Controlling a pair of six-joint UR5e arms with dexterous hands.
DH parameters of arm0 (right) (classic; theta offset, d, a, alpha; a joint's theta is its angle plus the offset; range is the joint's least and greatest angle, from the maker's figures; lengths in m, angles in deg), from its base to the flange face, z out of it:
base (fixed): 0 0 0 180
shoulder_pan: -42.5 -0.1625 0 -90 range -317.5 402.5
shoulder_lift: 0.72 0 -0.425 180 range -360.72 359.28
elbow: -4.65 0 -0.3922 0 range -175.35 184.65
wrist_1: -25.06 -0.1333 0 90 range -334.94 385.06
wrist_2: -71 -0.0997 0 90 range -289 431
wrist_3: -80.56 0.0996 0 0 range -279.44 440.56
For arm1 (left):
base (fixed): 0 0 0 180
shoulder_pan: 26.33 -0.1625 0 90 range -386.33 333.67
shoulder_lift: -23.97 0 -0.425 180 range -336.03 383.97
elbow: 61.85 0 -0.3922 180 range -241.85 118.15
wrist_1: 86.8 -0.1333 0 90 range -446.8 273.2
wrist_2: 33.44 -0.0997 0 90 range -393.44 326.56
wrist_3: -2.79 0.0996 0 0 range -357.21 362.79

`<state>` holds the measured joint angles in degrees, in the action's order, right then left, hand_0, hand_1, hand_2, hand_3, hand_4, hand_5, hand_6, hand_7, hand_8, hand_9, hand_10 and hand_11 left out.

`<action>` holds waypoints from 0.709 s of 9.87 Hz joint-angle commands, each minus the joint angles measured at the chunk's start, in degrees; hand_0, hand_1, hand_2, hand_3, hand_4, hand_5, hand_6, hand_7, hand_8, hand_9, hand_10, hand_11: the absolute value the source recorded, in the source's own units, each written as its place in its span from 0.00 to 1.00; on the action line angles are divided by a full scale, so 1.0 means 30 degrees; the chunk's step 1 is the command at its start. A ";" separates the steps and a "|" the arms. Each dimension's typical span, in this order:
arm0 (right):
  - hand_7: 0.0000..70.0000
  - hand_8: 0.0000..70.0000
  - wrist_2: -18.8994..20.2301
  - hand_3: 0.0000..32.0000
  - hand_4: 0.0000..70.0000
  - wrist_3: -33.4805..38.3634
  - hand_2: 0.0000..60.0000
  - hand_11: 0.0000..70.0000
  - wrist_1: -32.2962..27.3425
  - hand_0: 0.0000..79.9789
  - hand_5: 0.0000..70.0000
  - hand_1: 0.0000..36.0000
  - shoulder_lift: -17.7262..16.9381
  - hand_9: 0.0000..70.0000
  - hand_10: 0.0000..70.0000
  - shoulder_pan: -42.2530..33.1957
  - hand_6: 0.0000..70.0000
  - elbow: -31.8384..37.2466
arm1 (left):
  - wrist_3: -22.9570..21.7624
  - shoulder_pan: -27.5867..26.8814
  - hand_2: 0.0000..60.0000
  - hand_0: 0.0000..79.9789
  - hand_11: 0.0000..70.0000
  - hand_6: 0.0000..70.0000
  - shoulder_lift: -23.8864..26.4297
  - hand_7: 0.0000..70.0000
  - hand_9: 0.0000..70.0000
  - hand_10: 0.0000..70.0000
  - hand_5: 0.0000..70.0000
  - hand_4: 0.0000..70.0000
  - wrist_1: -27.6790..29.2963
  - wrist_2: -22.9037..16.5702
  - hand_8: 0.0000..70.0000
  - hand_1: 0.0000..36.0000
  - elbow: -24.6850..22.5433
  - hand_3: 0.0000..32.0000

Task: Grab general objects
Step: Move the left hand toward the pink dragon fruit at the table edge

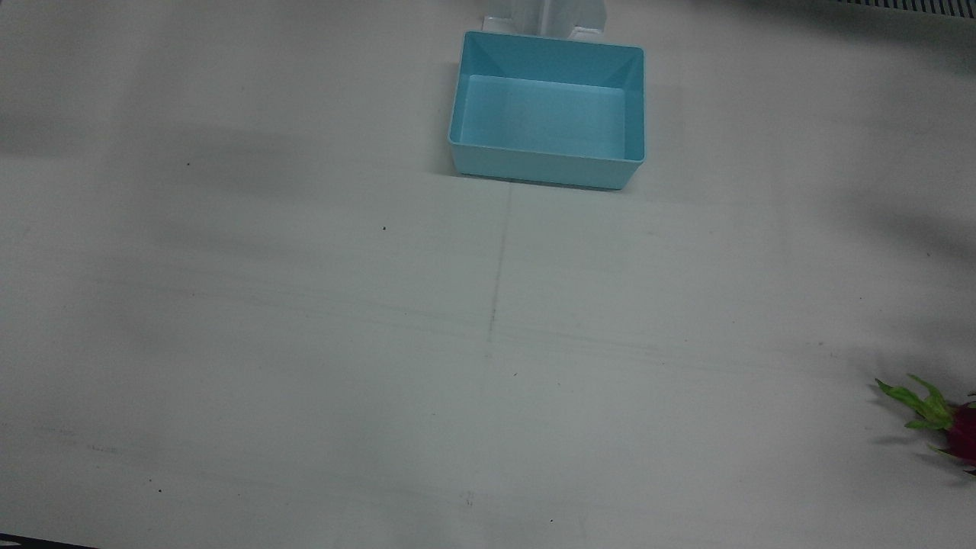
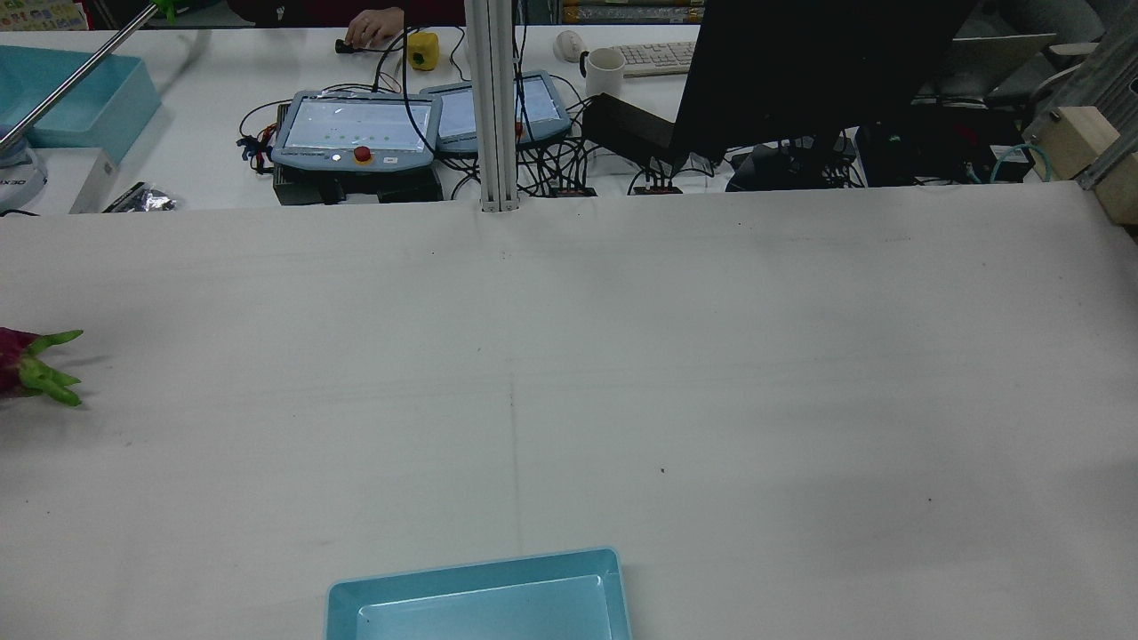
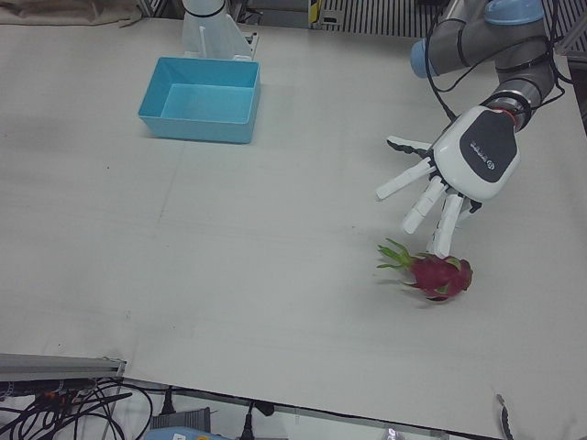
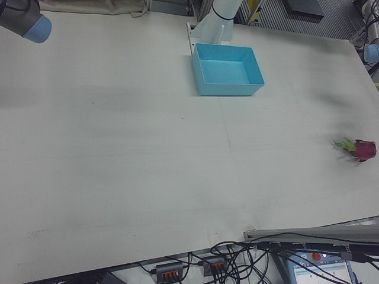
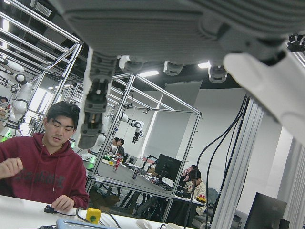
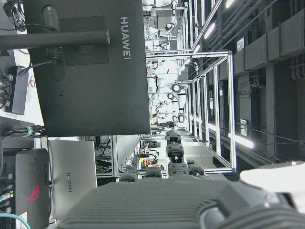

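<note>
A magenta dragon fruit (image 3: 442,275) with green scales lies on the white table (image 3: 275,275) near its left-arm side; it shows cut off at the frame edge in the front view (image 1: 962,436) and the rear view (image 2: 20,364), and small in the right-front view (image 4: 362,149). My left hand (image 3: 472,160) hovers just behind and above it, open, fingers (image 3: 446,229) spread and pointing roughly level, without touching the fruit. The left hand view shows its palm (image 5: 190,24) and fingers. My right hand (image 6: 162,205) appears only in its own view, fingers extended, holding nothing.
A light blue bin (image 3: 197,128) stands empty at the robot side of the table, between the pedestals (image 1: 549,169). Beyond the far edge are teach pendants (image 2: 356,129), cables, a black monitor (image 2: 800,71), a metal post (image 2: 496,107) and a seated person (image 5: 43,162).
</note>
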<state>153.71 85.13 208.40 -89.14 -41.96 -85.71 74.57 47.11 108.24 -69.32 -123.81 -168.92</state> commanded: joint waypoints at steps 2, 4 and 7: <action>0.00 0.00 0.0000 0.00 0.00 0.0001 0.00 0.00 -0.0001 0.00 0.00 0.00 0.0000 0.00 0.00 0.0000 0.00 0.0001 | 0.0390 -0.1297 0.00 0.68 0.00 0.00 -0.0403 0.11 0.00 0.00 0.00 0.00 0.1813 0.1177 0.07 0.47 0.0623 1.00; 0.00 0.00 0.0000 0.00 0.00 0.0001 0.00 0.00 0.0028 0.00 0.00 0.00 0.0000 0.00 0.00 0.0000 0.00 0.0001 | 0.1642 -0.3987 0.00 0.70 0.00 0.00 -0.0433 0.13 0.01 0.00 0.00 0.00 0.1818 0.2719 0.07 0.51 0.0623 1.00; 0.00 0.00 0.0000 0.00 0.00 0.0001 0.00 0.00 -0.0001 0.00 0.00 0.00 0.0000 0.00 0.00 0.0000 0.00 0.0000 | 0.2232 -0.4582 0.00 0.66 0.00 0.00 -0.0142 0.14 0.01 0.00 0.03 0.00 0.3240 0.4244 0.08 0.43 0.1931 1.00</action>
<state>153.71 85.13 208.42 -89.13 -41.96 -85.73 79.18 35.86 107.10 -63.69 -115.40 -166.75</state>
